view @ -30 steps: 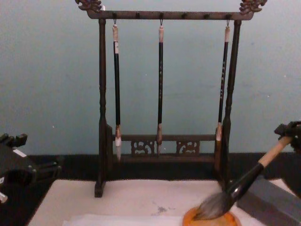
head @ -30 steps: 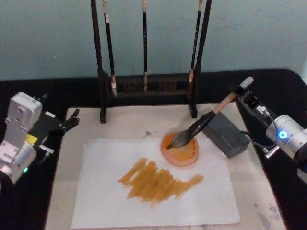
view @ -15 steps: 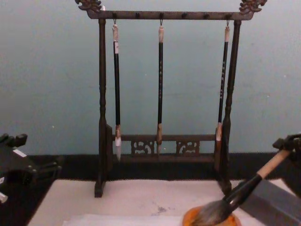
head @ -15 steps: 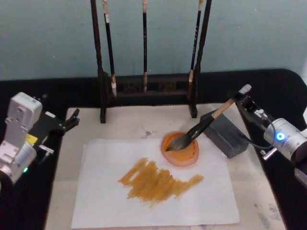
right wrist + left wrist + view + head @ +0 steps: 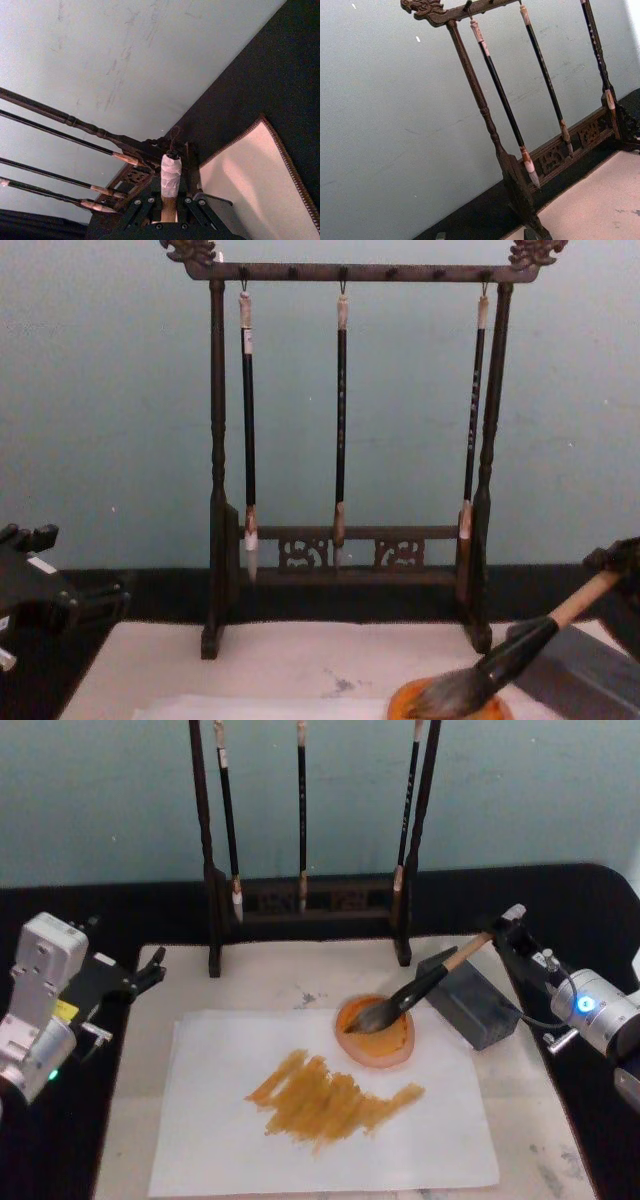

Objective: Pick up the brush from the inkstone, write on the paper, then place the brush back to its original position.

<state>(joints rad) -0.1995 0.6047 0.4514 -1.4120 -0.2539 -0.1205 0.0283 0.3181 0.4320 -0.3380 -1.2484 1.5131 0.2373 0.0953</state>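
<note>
Lowered almost straight down over the past second, the right gripper (image 5: 503, 926) now holds the brush (image 5: 420, 985) at a shallower slope than before. The gripper is closed on the outer end of the tan handle; in the right wrist view the tape-wrapped handle end (image 5: 170, 177) stands up between the two clamped fingers. From that grasp the brush runs down and to the left. Its black ferrule crosses the upper left corner of the grey inkstone (image 5: 478, 1012); whether it touches the block there cannot be told. The bushy bristle head lies inside the orange dish (image 5: 385, 1062), just left of the inkstone. In the chest view the brush (image 5: 512, 660) slants low from the right edge, with its bristles on the dish (image 5: 400, 702) and the inkstone (image 5: 590, 672) behind it.

The dish overlaps the upper right part of the white paper (image 5: 220, 1140), which bears a band of orange-brown strokes (image 5: 330, 1100) near its middle. Paper, dish and inkstone sit on a pale mat (image 5: 270, 980) spread over the black desk (image 5: 120, 910). Behind the mat stands a dark wooden brush rack (image 5: 300, 905) with three thin black brushes hanging from its top bar.

The left gripper (image 5: 152, 970) is parked at the mat's left edge, unchanged in position, its fingers apart and holding nothing.
</note>
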